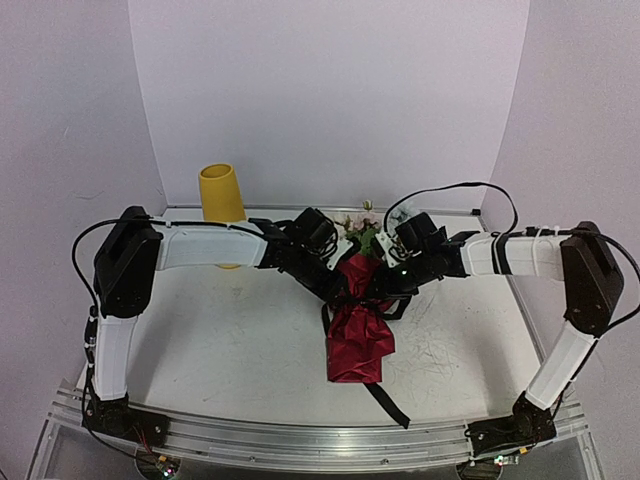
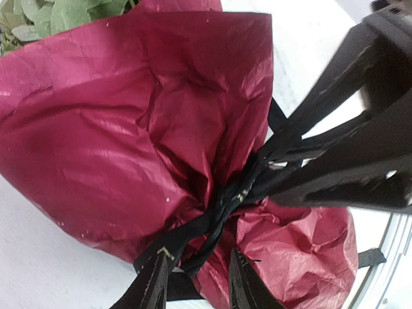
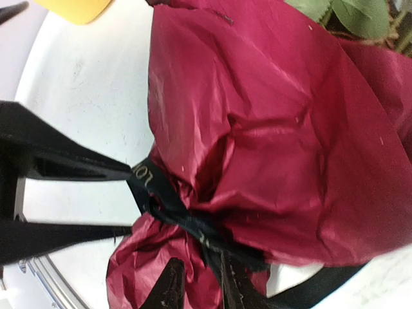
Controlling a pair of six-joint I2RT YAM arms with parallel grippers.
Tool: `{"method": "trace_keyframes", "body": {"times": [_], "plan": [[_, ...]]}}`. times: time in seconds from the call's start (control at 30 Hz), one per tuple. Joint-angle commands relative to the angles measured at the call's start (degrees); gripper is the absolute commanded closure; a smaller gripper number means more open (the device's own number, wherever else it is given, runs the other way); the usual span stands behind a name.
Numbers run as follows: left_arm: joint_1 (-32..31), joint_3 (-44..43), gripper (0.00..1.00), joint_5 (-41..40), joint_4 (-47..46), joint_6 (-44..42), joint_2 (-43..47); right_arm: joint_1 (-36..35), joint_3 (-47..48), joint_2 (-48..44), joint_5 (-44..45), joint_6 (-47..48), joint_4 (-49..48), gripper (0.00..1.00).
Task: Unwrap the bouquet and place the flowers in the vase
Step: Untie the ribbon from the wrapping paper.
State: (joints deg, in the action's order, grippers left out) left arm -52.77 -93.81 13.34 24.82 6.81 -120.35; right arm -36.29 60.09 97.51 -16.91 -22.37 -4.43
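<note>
The bouquet (image 1: 357,325) lies on the table in crinkled dark red paper (image 2: 122,122), with its flowers (image 1: 360,222) pointing away from the arms. A black ribbon (image 2: 215,215) is knotted round the paper's waist. My left gripper (image 2: 193,280) is open a little at the knot, with a ribbon strand lying between its fingers. From the other side my right gripper (image 3: 201,286) stands slightly open at the ribbon (image 3: 183,215), red paper in its gap. The yellow vase (image 1: 222,198) stands upright at the back left, behind the left arm.
A loose ribbon tail (image 1: 388,402) trails toward the table's near edge. Green leaves (image 3: 360,13) show at the wrap's open end. White walls close in the back and both sides. The metal rail (image 1: 320,445) runs along the front.
</note>
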Motion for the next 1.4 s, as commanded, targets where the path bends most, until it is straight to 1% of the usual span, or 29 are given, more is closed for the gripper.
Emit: {"method": "trace_keyframes", "body": {"times": [0.0,0.07,0.2,0.27,0.33,0.43,0.5,0.57,0.67,0.83,1.03,1.23,1.3,1.37], "plan": [[0.12,-2.99,0.66,0.60,-1.20,-1.45,-2.08,0.14,3.06,2.79,0.18,1.89,3.22,0.77],[0.15,-3.01,0.68,1.19,-1.18,-1.57,-2.42,0.17,3.59,3.54,0.28,2.14,3.45,0.76],[0.12,-3.01,0.74,3.16,-1.18,-1.96,-2.96,0.17,5.14,5.35,0.29,2.82,4.12,0.76],[0.13,-3.11,0.75,4.05,-1.19,-1.96,-3.20,0.15,5.54,5.85,0.30,3.14,4.34,0.76],[0.09,-3.10,0.73,4.46,-1.18,-1.81,-3.48,0.16,5.48,6.07,0.22,3.38,4.35,0.76],[0.06,-3.01,0.64,4.62,-1.18,-1.66,-3.94,0.13,4.78,6.12,-0.12,3.66,4.35,0.76],[0.09,-3.01,0.61,4.16,-1.18,-1.57,-4.25,0.17,4.15,6.08,-0.28,3.95,4.35,0.77],[0.08,-3.08,0.61,2.94,-1.12,-1.37,-4.48,0.17,3.67,5.89,-0.49,4.20,4.35,0.77],[0.12,-3.40,0.64,0.13,-0.90,-0.79,-4.85,0.17,2.96,5.54,-1.06,4.48,4.35,0.77],[0.08,-3.88,0.75,-4.63,-0.66,0.07,-4.96,0.17,2.23,4.79,-1.96,4.80,5.78,0.77],[0.11,-3.83,0.86,-5.73,-0.48,0.29,-4.56,0.17,1.70,4.48,-3.18,5.63,5.92,0.76],[0.13,-3.84,0.89,-4.77,-0.48,0.26,-3.07,0.17,2.93,4.80,-1.88,5.28,6.41,0.84],[0.12,-3.38,0.89,-4.92,-0.48,0.27,-2.31,0.17,3.71,4.86,-1.65,4.82,6.44,0.91],[0.10,-2.89,0.90,-5.07,-0.45,0.38,-1.61,0.17,4.20,4.63,-1.34,4.23,6.47,0.94]]}}
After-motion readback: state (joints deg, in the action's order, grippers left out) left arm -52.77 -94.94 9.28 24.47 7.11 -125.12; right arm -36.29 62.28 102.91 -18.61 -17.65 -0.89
